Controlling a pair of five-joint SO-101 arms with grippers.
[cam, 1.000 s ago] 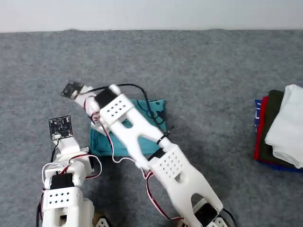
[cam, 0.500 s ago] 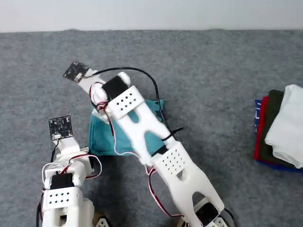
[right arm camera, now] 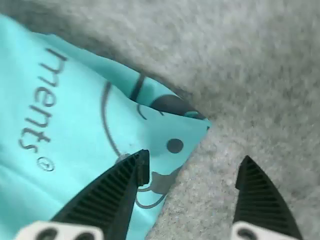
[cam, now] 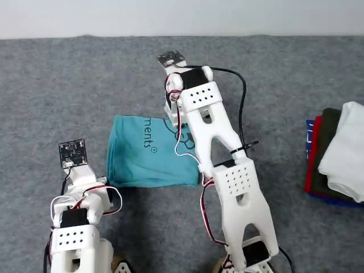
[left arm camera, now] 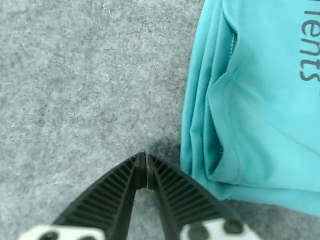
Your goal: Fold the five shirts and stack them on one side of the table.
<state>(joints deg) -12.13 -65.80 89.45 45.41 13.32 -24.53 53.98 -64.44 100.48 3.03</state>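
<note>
A teal shirt (cam: 145,152) with dark print lies folded on the grey carpet, left of centre. My right arm (cam: 211,128) stretches over its far right corner. The right gripper (right arm camera: 195,160) is open just above that corner of the teal shirt (right arm camera: 75,125), one finger over the cloth and the other over carpet, holding nothing. My left arm (cam: 77,205) stands at the near left. The left gripper (left arm camera: 146,159) is shut and empty, its tips on the carpet beside the layered edge of the teal shirt (left arm camera: 260,100).
A stack of folded shirts (cam: 335,153) in blue, red, dark green and white sits at the table's right edge. Bare grey carpet (cam: 273,85) spreads between the teal shirt and the stack, and along the far side.
The right arm has swung from the shirt's far left corner across to its far right corner, uncovering the printed top of the shirt. The left arm has stayed still.
</note>
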